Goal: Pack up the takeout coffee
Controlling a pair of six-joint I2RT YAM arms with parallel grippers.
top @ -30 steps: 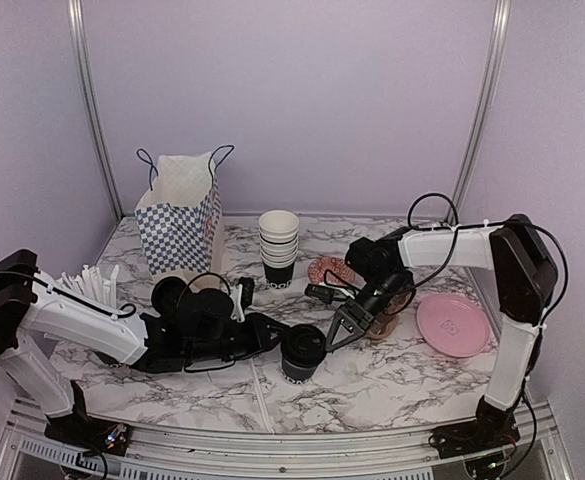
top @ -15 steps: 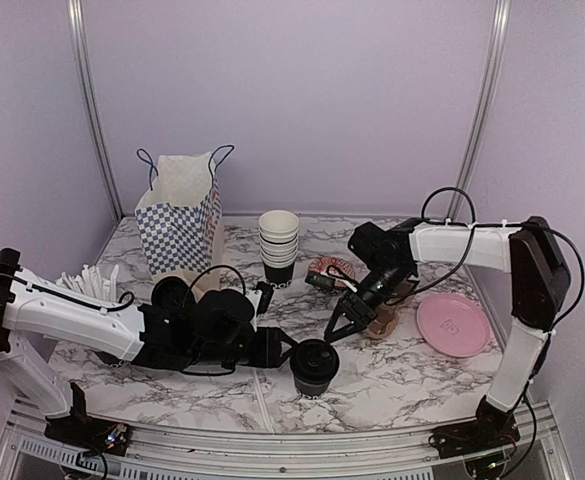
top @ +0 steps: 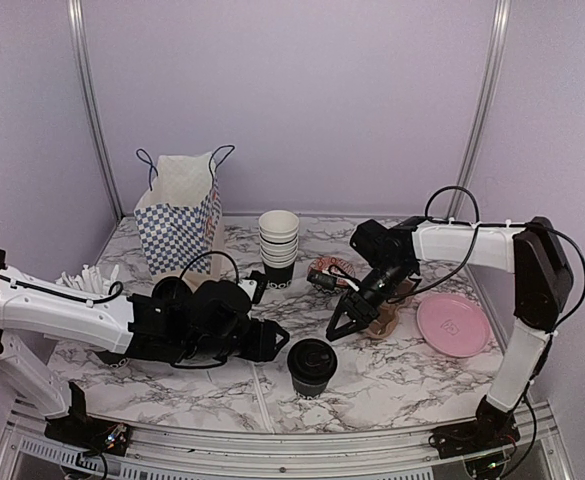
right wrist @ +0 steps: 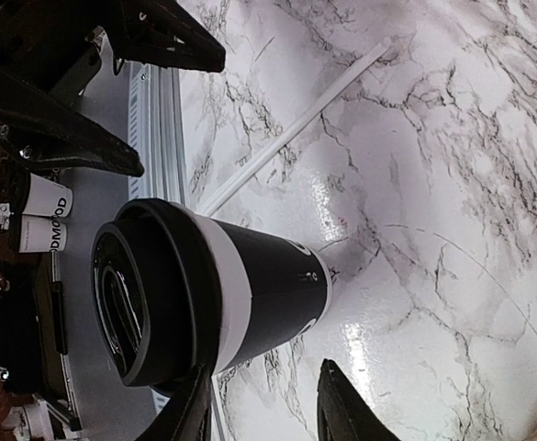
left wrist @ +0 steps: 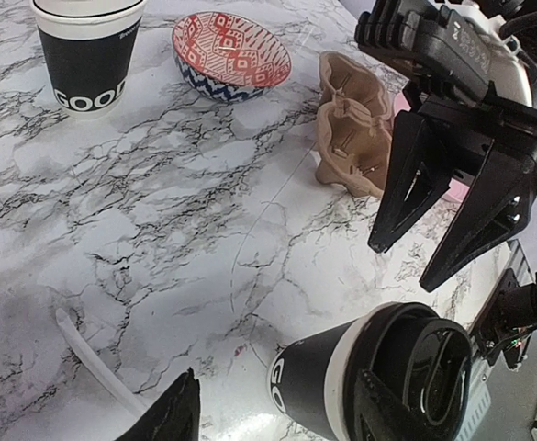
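The takeout coffee [top: 312,366] is a small black cup with a black lid, standing upright near the table's front middle. It also shows in the left wrist view [left wrist: 369,386] and the right wrist view [right wrist: 250,294]. My left gripper [top: 275,343] is open just left of it. In its wrist view [left wrist: 277,372] the cup stands by the right finger [left wrist: 387,413], not clamped. My right gripper [top: 344,328] is open just behind and right of the cup, apart from it. It also shows in the left wrist view [left wrist: 442,230] and its own view [right wrist: 268,367].
A blue-checkered paper bag [top: 179,215] stands open at the back left. A stack of white-rimmed cups [top: 278,248], a red patterned bowl [top: 329,268], a brown cup carrier [top: 380,318] and a pink plate [top: 452,323] lie behind and right. Straws [top: 92,283] and black lids [top: 172,292] are at left.
The cup moved a little right and toward the front edge with the left gripper. The left gripper now sits open, drawn back left of it. The right gripper pulled back slightly.
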